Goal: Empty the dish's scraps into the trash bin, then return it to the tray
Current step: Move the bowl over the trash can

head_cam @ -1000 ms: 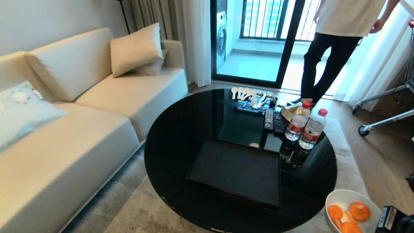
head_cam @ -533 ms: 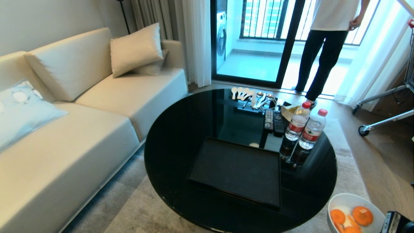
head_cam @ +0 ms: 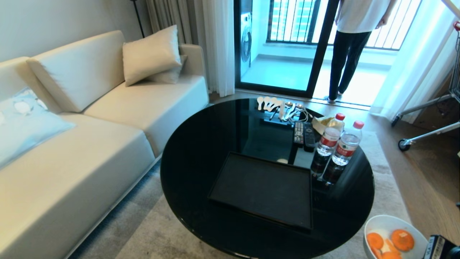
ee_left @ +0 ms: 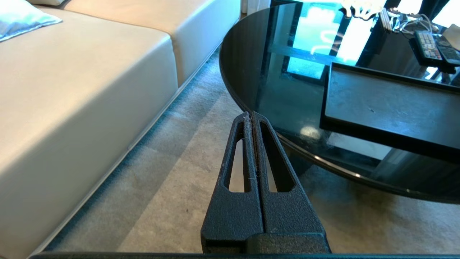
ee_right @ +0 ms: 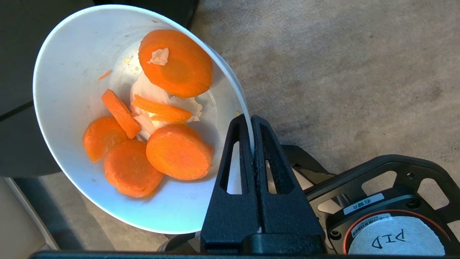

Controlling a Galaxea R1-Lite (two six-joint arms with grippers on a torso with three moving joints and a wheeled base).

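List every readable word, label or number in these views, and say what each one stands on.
"PID": handwritten on the round white sticker on the robot's base, shown upside down in the right wrist view.
White label above it: small characters ending in "R", otherwise too small to read.
Barcode label: too small to read.
Red bottle labels: blurred, unreadable.
Remote buttons: too small to read.
Label on the right gripper: unreadable.

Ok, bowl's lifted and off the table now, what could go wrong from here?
1. The right claw pinches only the dish rim; the dish could pivot or slip.
2. The dish looks tilted, so the scraps may spill onto the carpet.
3. No trash bin is in view, so the carry is blind.
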